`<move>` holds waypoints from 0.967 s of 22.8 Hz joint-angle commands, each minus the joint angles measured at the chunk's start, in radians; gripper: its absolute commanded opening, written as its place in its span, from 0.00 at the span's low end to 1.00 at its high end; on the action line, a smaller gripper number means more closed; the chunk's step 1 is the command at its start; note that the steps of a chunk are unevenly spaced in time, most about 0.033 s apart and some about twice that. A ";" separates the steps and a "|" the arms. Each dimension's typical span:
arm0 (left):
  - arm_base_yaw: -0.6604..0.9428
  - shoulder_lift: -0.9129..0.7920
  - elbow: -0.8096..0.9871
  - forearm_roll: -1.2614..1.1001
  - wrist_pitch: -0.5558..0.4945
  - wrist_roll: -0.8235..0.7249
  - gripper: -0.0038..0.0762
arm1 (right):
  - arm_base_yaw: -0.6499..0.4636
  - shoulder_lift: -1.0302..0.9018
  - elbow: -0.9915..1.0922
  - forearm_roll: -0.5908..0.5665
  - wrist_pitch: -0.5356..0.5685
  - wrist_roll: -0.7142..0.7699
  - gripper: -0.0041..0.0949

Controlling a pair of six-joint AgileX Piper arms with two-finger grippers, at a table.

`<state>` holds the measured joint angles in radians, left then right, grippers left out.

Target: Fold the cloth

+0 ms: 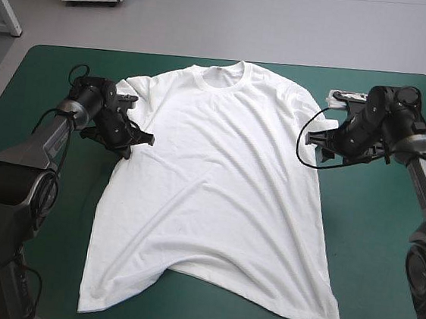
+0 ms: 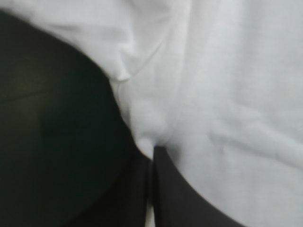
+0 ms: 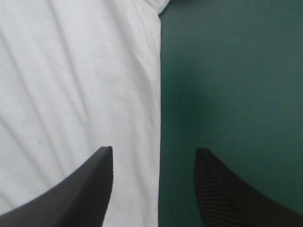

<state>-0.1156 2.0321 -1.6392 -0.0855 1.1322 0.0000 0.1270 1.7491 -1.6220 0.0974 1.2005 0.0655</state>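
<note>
The white T-shirt (image 1: 214, 182) lies spread flat on the teal-green cover, collar toward the far edge, hem toward me. My left gripper (image 1: 127, 141) sits at the shirt's left side just below the left sleeve. In the left wrist view its black fingers (image 2: 170, 189) meet with a pinch of the T-shirt (image 2: 227, 94) between them. My right gripper (image 1: 318, 138) hovers at the shirt's right sleeve edge. It (image 3: 154, 156) stands open, one finger over the T-shirt (image 3: 71, 85) and one over the cover (image 3: 232, 85), straddling the fabric's edge.
Bare teal-green cover (image 1: 387, 246) lies to the right of the shirt and along the left side (image 1: 55, 211). The table's far edge runs close behind the collar.
</note>
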 commanded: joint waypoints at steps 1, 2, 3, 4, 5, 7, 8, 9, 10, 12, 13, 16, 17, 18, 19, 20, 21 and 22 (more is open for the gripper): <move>-0.004 -0.008 -0.004 -0.005 -0.036 0.000 0.02 | -0.006 0.059 -0.110 0.005 -0.022 -0.015 0.55; -0.004 -0.008 -0.004 -0.006 -0.036 0.000 0.02 | -0.006 0.080 -0.118 0.003 -0.022 -0.015 0.55; -0.004 -0.008 -0.004 -0.015 -0.038 0.000 0.02 | -0.006 0.117 -0.117 0.003 -0.034 -0.015 0.55; -0.004 -0.008 -0.004 -0.023 -0.042 0.000 0.02 | -0.006 0.134 -0.117 0.003 -0.044 -0.017 0.55; -0.004 -0.008 -0.004 -0.026 -0.042 0.000 0.02 | -0.006 0.159 -0.117 0.003 -0.064 -0.017 0.55; -0.004 -0.008 -0.004 -0.026 -0.042 0.000 0.02 | -0.002 0.179 -0.117 0.003 -0.084 -0.017 0.55; -0.004 -0.008 -0.004 -0.026 -0.042 0.000 0.02 | 0.002 0.189 -0.117 0.001 -0.087 -0.017 0.55; -0.004 -0.008 -0.004 -0.026 -0.044 0.000 0.02 | 0.011 0.207 -0.117 0.001 -0.096 -0.017 0.53; -0.004 -0.008 -0.004 -0.026 -0.044 0.000 0.02 | 0.018 0.219 -0.117 -0.004 -0.102 -0.017 0.52; -0.004 -0.008 -0.004 -0.026 -0.044 0.006 0.02 | 0.034 0.246 -0.122 -0.016 -0.113 -0.017 0.50; -0.004 -0.008 -0.004 -0.028 -0.044 0.006 0.02 | 0.041 0.266 -0.126 -0.007 -0.111 -0.017 0.51; -0.004 -0.008 -0.004 -0.028 -0.044 0.006 0.02 | 0.053 0.296 -0.124 -0.044 -0.105 0.023 0.46; -0.004 -0.008 -0.004 -0.028 -0.044 0.008 0.02 | 0.054 0.304 -0.124 -0.044 -0.099 0.026 0.42; -0.004 -0.008 -0.004 -0.028 -0.044 0.008 0.02 | 0.054 0.309 -0.124 -0.044 -0.090 0.026 0.37; -0.004 -0.008 -0.004 -0.028 -0.044 0.008 0.02 | 0.054 0.315 -0.124 -0.046 -0.081 0.026 0.32; -0.004 -0.008 -0.004 -0.030 -0.044 0.008 0.02 | 0.054 0.317 -0.124 -0.046 -0.071 0.026 0.24; -0.004 -0.008 -0.004 -0.029 -0.046 0.008 0.02 | 0.054 0.322 -0.124 -0.046 -0.061 0.026 0.15; -0.004 -0.008 -0.004 -0.029 -0.046 0.008 0.02 | 0.054 0.324 -0.124 -0.046 -0.055 0.024 0.07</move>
<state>-0.1156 2.0334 -1.6395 -0.0960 1.1313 0.0091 0.1780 2.0871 -1.7371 0.0240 1.1270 0.0885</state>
